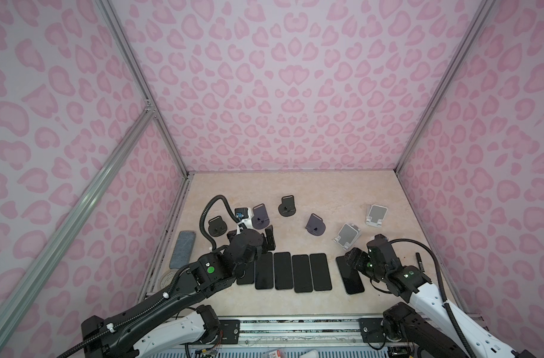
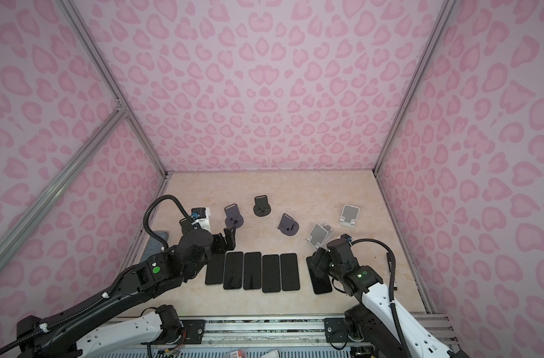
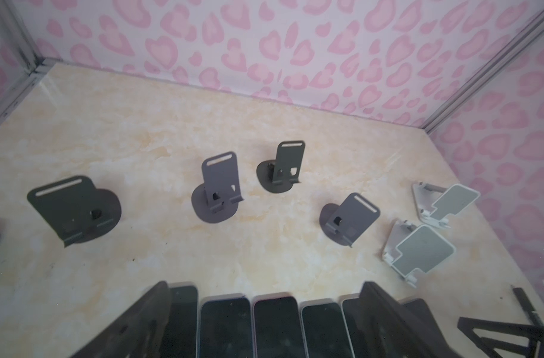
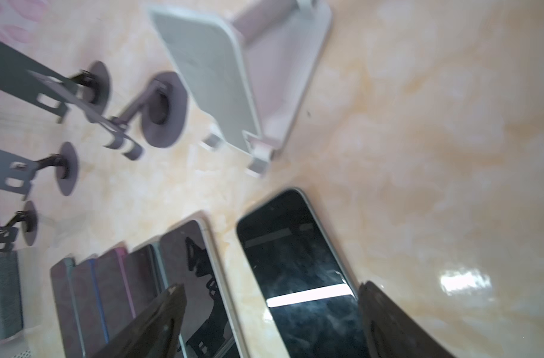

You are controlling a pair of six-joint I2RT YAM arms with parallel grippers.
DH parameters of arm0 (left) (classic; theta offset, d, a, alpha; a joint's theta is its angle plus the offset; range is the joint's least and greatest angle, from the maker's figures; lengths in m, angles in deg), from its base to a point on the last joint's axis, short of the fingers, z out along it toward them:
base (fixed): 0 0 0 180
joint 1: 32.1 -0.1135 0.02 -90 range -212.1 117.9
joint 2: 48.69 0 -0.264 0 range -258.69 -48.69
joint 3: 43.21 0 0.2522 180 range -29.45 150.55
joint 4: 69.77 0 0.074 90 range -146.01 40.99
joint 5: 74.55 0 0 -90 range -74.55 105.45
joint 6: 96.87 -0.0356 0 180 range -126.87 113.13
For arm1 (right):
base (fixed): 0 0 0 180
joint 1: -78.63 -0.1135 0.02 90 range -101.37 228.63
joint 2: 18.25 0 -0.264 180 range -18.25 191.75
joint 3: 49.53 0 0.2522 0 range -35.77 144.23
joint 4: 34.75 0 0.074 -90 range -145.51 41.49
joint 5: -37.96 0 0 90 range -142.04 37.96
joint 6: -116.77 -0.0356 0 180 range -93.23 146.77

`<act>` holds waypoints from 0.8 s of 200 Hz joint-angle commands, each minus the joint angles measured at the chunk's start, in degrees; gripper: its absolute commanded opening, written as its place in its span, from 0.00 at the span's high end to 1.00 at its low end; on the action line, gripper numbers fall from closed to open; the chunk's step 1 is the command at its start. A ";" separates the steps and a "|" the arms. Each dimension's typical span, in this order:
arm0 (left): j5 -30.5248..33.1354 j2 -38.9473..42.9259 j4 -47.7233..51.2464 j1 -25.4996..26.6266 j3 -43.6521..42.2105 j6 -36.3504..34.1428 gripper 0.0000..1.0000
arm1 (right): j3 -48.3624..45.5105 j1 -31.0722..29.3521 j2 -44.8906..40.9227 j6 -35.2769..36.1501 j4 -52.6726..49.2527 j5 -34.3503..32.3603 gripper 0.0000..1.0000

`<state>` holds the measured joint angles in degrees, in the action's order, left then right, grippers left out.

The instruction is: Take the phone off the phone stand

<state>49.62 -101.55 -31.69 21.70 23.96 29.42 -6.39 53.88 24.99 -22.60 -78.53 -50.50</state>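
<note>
Soft even light, glare on the table (image 4: 462, 280), motion-blurred right wrist view.

Pink heart-print walls (image 1: 280, 93); aluminium frame posts (image 1: 149, 108); glossy beige marbled tabletop (image 1: 326, 192).

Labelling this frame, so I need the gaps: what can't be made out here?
- Leftmost phone: both top views, partly under the left arm.
- Right gripper: both top views, hidden by its wrist; contact with the separate phone unclear, wrist view blurred.
- Dark stick: too small to identify.
</note>
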 commanded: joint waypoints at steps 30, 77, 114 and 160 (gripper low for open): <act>8.79 2.01 -1.05 0.00 2.79 -10.03 0.02 | 7.35 -0.12 1.39 10.29 12.92 -10.99 0.05; 10.16 5.06 -9.88 -1.63 -4.86 -21.38 0.02 | -1.36 -2.10 3.93 16.26 43.34 -16.23 0.01; -0.01 4.01 -15.73 -10.20 -13.14 -26.76 0.02 | -2.22 -1.84 5.90 13.35 47.88 -25.08 0.01; 1.56 9.46 -33.95 -23.06 -25.58 -35.67 0.02 | -4.88 -1.11 3.77 17.13 51.68 -25.05 0.01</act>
<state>51.22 -92.54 -52.56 3.36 0.20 2.96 -8.00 52.63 29.93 -8.78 -34.57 -74.80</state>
